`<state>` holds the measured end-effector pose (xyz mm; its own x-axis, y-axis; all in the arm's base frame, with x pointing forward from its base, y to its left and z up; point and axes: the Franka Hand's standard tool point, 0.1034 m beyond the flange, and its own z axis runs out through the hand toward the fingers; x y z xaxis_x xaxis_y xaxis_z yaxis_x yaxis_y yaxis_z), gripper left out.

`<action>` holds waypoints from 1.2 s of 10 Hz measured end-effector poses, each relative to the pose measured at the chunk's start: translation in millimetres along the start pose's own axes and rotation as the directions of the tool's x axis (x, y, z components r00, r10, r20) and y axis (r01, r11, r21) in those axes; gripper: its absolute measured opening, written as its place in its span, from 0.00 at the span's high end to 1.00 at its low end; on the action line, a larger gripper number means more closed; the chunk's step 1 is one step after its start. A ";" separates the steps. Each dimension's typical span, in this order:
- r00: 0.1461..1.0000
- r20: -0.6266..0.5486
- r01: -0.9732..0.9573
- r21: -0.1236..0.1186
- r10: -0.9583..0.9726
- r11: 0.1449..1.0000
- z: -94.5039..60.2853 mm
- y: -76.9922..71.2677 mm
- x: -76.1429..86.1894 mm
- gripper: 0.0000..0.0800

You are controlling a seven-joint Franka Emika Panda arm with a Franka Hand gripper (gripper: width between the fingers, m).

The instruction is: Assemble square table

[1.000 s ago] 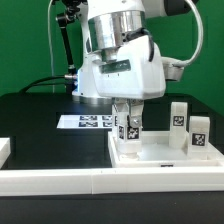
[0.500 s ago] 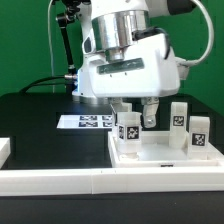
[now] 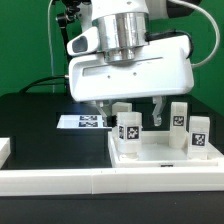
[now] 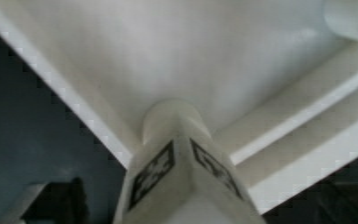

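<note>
The white square tabletop [image 3: 165, 152] lies flat at the exterior view's right. One tagged white leg [image 3: 128, 129] stands upright on its near-left corner. My gripper [image 3: 132, 113] hangs right over this leg, open, with a finger [image 3: 157, 112] on either side and clear of it. In the wrist view the leg [image 4: 181, 170] rises toward the camera over the tabletop [image 4: 194, 60], and a dark finger [image 4: 59, 200] shows beside it. Two more legs [image 3: 178, 116] [image 3: 199, 130] stand at the tabletop's right side. Another white block [image 3: 122, 107] shows behind the gripper.
The marker board [image 3: 85, 122] lies on the black table left of the tabletop. A long low white border wall [image 3: 100, 180] runs along the front. A white piece [image 3: 4, 150] sits at the far left. A black stand and cables [image 3: 66, 60] rise behind.
The hand has turned about its vertical axis over the leg, now showing its broad face. The fingers have gone from close against the leg to spread apart. The leg stays upright.
</note>
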<state>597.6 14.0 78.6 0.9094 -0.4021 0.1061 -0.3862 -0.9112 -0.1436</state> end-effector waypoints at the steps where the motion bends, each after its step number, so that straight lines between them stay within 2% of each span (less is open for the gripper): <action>1: 0.994 0.000 0.108 -0.010 -0.108 0.994 -0.2 -0.2 -0.2 0.19; 7: 0.891 0.003 0.454 -0.015 -0.454 0.891 -1.9 7.3 4.6 0.19; 8: 0.847 0.008 0.532 -0.018 -0.532 0.847 -2.2 8.8 5.9 0.19; 11: 0.843 0.008 0.538 -0.018 -0.538 0.843 -2.2 9.3 6.3 0.22; 12: 0.852 0.007 0.524 -0.018 -0.524 0.852 -2.1 9.3 6.3 0.43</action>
<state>599.4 2.8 80.0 0.9781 0.1355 0.1582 0.1448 -0.9882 -0.0490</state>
